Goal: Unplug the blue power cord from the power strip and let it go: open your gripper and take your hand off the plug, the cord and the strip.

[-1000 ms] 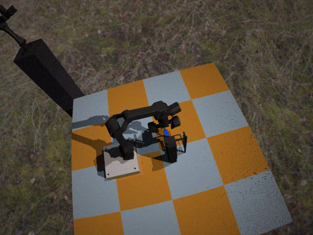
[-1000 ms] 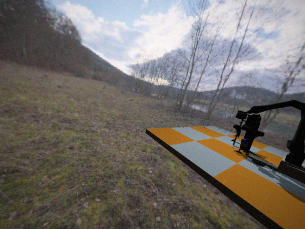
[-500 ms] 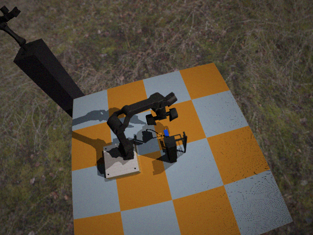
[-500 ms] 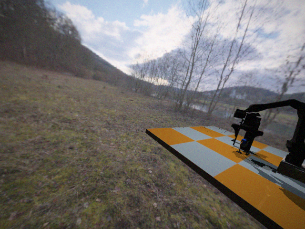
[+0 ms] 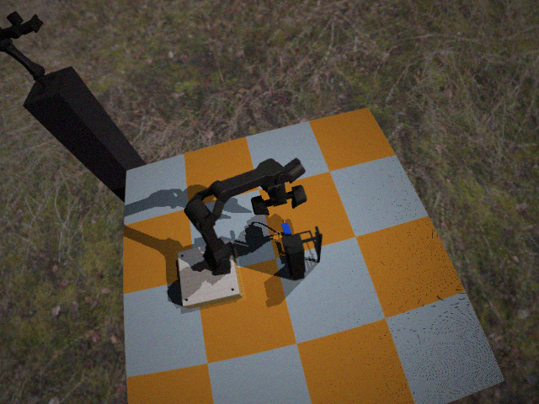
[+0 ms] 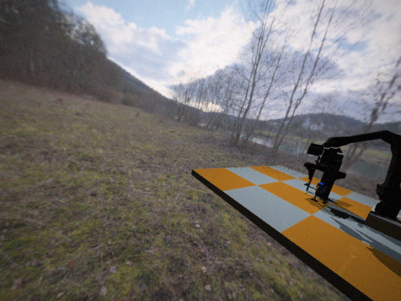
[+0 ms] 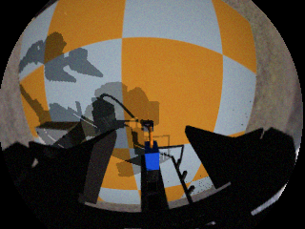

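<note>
Evidently the claw point(image 5: 279, 199) is spread wide and nothing is held; it is raised just above the blue plug point(image 5: 285, 227). That plug is seen at the power strip's point(image 5: 294, 257) upper end; whether seated cannot be told. Light, rigid handling is judged likely, best gripped across the plug's sides. No containers are seen.

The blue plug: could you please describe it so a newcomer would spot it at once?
Start at the checkered table and find the arm's wooden base. Just beside it stands a dark power strip; the blue plug sits at its far end, below the open end effector, the only blue thing there.
</note>
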You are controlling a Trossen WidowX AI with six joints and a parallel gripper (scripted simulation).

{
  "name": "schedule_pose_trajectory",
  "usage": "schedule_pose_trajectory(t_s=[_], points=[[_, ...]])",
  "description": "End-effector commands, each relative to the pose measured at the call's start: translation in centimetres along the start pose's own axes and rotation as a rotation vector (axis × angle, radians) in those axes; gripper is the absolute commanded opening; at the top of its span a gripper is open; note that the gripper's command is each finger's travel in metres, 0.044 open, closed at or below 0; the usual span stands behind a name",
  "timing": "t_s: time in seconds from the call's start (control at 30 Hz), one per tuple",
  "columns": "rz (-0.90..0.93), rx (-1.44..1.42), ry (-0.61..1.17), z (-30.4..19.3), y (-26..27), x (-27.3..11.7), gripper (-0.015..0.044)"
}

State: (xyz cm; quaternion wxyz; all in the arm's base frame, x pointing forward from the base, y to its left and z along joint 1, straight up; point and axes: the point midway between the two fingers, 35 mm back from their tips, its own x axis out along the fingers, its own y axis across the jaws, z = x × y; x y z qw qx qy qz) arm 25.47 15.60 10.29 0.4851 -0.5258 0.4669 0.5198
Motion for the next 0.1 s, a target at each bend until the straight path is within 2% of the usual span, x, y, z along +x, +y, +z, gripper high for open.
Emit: schedule_pose_trajectory(t_s=[0.0, 0.07], points=[[-0.001, 0.003, -0.001, 0.04, -0.06, -0.07, 0.0440], [-0.001, 0.003, -0.001, 0.04, -0.06, -0.07, 0.0440]])
